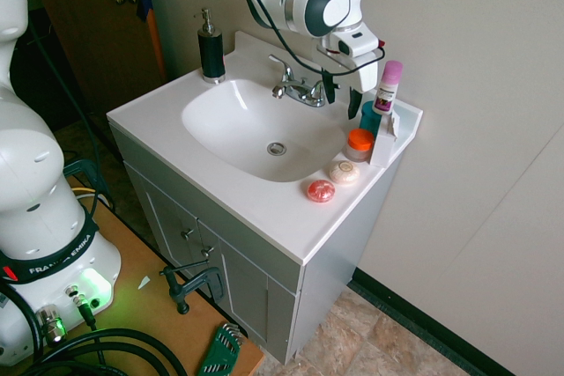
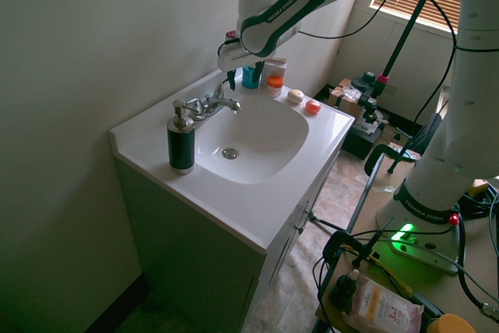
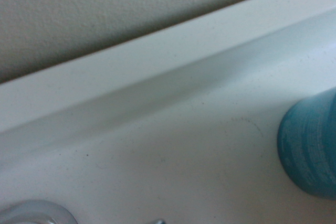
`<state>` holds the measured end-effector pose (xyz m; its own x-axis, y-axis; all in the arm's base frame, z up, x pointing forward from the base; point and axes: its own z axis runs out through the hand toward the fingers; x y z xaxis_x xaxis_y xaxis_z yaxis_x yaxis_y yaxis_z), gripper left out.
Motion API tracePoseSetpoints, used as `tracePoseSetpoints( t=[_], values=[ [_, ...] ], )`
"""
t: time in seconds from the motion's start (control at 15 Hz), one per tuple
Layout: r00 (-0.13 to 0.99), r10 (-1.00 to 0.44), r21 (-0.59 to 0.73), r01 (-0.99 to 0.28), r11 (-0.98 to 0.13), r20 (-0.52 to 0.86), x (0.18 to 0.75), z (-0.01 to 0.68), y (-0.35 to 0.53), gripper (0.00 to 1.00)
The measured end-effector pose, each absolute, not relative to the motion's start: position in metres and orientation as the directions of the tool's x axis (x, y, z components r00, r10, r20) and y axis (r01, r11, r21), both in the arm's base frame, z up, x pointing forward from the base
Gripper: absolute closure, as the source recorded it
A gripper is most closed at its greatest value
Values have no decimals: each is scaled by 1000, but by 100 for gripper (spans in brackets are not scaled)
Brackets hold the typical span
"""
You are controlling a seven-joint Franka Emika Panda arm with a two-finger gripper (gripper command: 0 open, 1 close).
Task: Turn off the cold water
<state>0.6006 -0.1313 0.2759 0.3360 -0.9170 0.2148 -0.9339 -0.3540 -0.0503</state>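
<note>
A chrome faucet point(image 1: 298, 88) with two lever handles stands at the back of the white sink point(image 1: 220, 116). It also shows in the second exterior view as the faucet point(image 2: 210, 104). My gripper point(image 1: 341, 96) hangs open just beside the handle on the blue-cup side. One dark finger point(image 1: 328, 85) is close against that handle and the other is out toward the cup. From the other side the gripper point(image 2: 231, 78) sits just above and behind the spout. I see no water stream. The wrist view shows only the backsplash, bare counter, part of the blue cup and a sliver of the chrome faucet base point(image 3: 31, 214).
A black soap dispenser point(image 1: 211, 46) stands on the far side of the faucet. A blue cup point(image 1: 370, 117), also visible as the cup point(image 3: 310, 145), crowds the counter corner by the gripper. With it are a pink-capped bottle point(image 1: 388, 85), an orange-lidded jar point(image 1: 359, 143) and two round soaps point(image 1: 321, 190). The wall is directly behind.
</note>
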Motion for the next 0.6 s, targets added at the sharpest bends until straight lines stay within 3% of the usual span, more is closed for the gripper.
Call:
tracePoseSetpoints(
  t=[0.33, 0.6],
  values=[
    [356, -912, -51, -926, -373, 205, 591, 282, -122, 0],
    [431, -893, -52, -896, -440, 130, 538, 302, -83, 0]
  ],
)
